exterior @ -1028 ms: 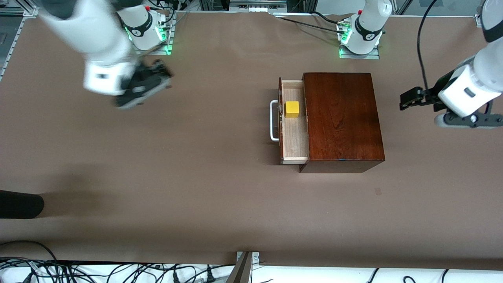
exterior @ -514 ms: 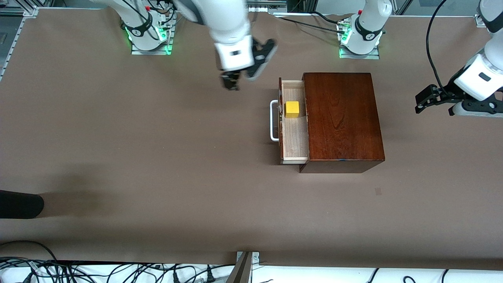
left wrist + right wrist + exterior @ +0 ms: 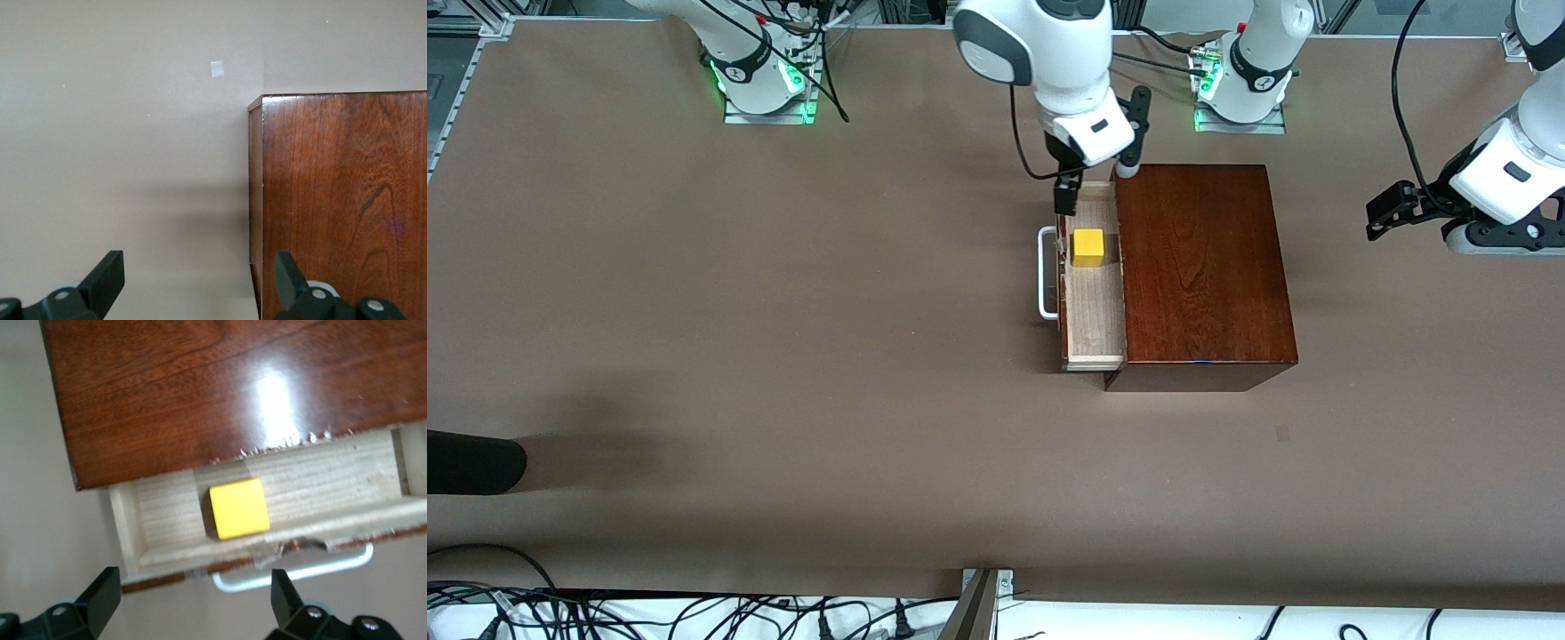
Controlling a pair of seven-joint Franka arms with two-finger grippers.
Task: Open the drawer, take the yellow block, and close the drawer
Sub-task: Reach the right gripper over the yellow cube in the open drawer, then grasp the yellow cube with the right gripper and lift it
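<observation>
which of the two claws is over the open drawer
The right claw, from the arm based at the right arm's end, is open over the pulled-out pale wood drawer near the small yellow block; the left claw waits beside the box.

drawer open from above, yellow block uncovered, wooden box walls one side

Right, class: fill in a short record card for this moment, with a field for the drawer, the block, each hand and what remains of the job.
drawer: pulled partly out of the wooden box, pale inside showing
yellow block: lying in the drawer, not gripped
right hand: open, over the end of the drawer nearer the robots' bases, above the block
left hand: open, over bare table at the left arm's end, beside the box; this arm waits
remaining: grasp the block, lift it out, close the drawer
</observation>
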